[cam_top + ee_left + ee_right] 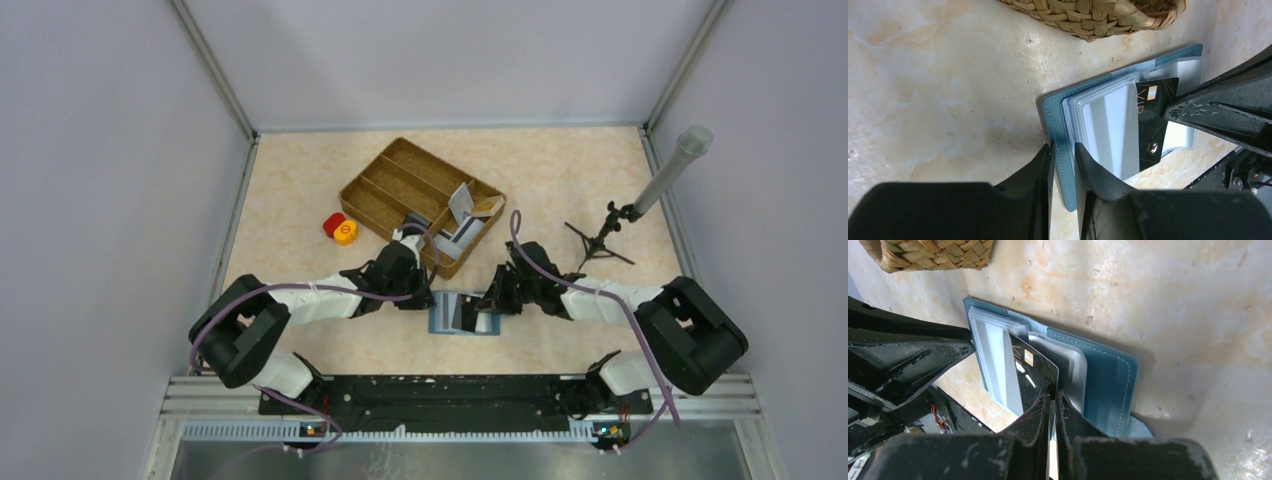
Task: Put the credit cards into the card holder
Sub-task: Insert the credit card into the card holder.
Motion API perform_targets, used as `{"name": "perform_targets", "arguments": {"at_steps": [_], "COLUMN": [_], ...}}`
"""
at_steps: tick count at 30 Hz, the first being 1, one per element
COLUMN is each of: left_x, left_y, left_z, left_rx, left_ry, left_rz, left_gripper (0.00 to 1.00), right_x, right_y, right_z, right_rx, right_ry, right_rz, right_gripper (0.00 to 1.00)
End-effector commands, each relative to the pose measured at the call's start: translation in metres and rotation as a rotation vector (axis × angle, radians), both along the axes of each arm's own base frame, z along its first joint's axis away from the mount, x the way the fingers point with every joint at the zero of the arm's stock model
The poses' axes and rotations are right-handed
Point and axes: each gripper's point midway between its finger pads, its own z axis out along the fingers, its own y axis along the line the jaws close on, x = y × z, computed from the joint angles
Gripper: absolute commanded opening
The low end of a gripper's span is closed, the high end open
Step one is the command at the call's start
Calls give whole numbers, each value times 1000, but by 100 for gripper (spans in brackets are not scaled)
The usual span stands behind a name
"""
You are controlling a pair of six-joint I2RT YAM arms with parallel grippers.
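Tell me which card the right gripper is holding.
The black card marked VIP, pinched by the right gripper over the open wallet; the other cards, pale grey and tan, sit in the woven tray.

Cutting off the woven tray (1088,17) at the top edge in both wrist views. Hiding the near end of the card holder (1058,125) between the fingers of the left gripper (1063,150). Burying the lower edge of the black card (1030,375) inside the right gripper (1052,397). Showing the tray's credit cards (462,210) too small overhead for counting.
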Motion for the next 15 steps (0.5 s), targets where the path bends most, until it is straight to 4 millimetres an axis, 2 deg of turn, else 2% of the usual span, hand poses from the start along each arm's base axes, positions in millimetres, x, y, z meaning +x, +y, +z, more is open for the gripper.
{"name": "perform_targets", "arguments": {"at_steps": [1, 10, 15], "left_x": [2, -5, -10], "left_y": [-12, -16, -20], "left_z": [15, 9, 8], "left_rx": [-49, -81, -117], "left_ry": [-47, -18, 1], "left_rz": [-39, -42, -40], "left_gripper": [25, 23, 22], "right_x": [2, 9, 6], "right_y": [1, 21, 40], "right_z": [-5, 3, 8], "right_rx": [-30, 46, 92], "right_ry": [9, -7, -18], "right_rz": [44, 76, 97], "right_gripper": [0, 0, 0]}}
